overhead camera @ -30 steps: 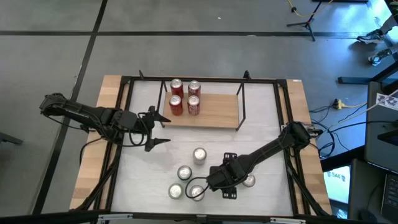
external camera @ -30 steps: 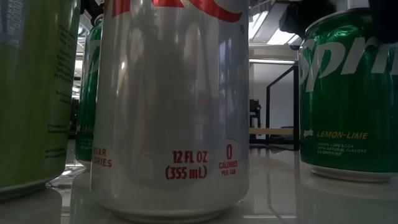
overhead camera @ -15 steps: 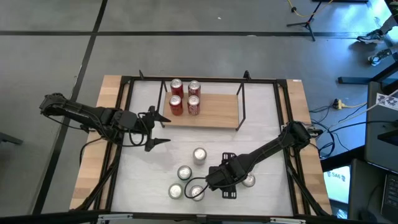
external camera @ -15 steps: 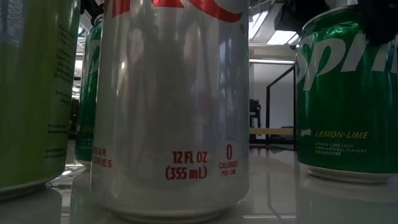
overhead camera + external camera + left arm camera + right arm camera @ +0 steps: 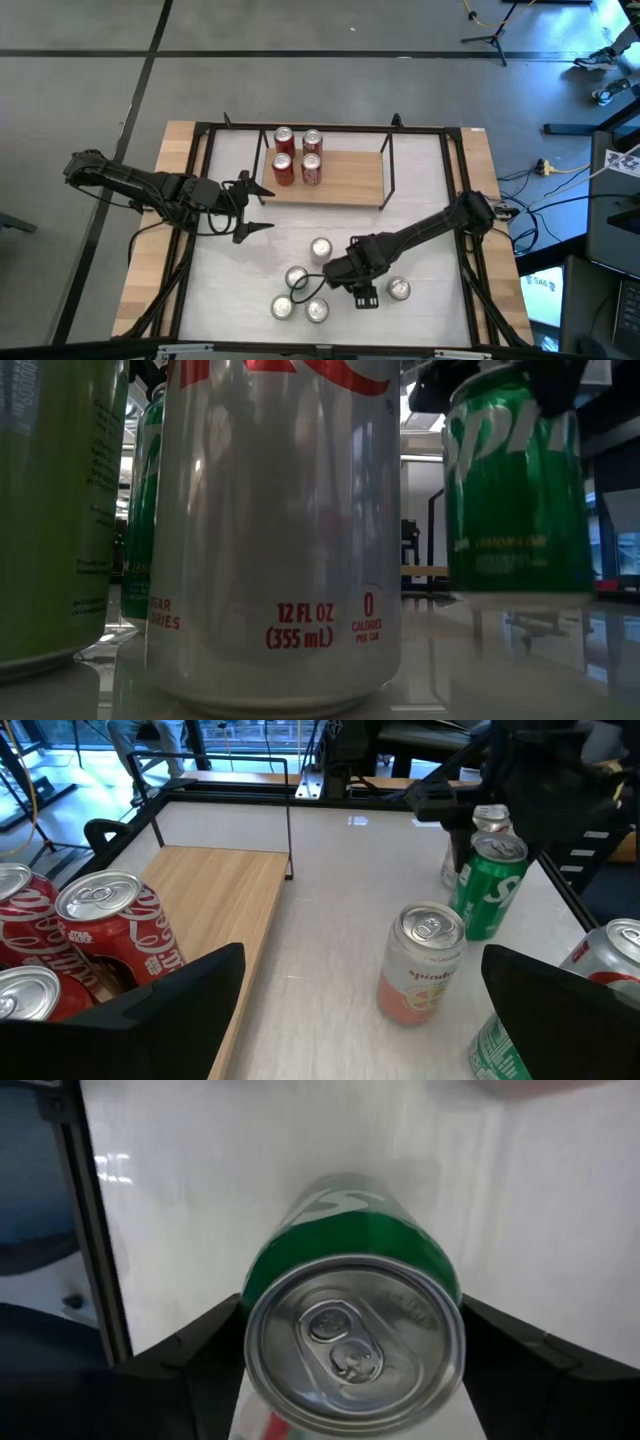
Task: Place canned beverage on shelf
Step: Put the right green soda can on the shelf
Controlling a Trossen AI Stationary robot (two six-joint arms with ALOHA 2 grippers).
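The right gripper [image 5: 360, 276] has its jaws closed on a green aluminium lemon-lime soda can [image 5: 352, 1295], one dark finger on each side of it, and the low view shows this can [image 5: 515, 480] lifted clear of the white worktop [image 5: 420, 215], its base hanging above its own reflection. The can is over the near middle of the worktop, among other standing cans: a pale peach-labelled can [image 5: 421, 963], a silver can with red lettering [image 5: 275, 530], and another silver-topped can [image 5: 399, 290] just beside the right arm. The low light-wood shelf in a thin black wire frame [image 5: 350, 178] stands well apart toward the far side, carrying four red cola cans [image 5: 298, 156] grouped at its left end. The left gripper [image 5: 258, 208] hovers beside the shelf's left end, its jaws spread wide and holding nothing.
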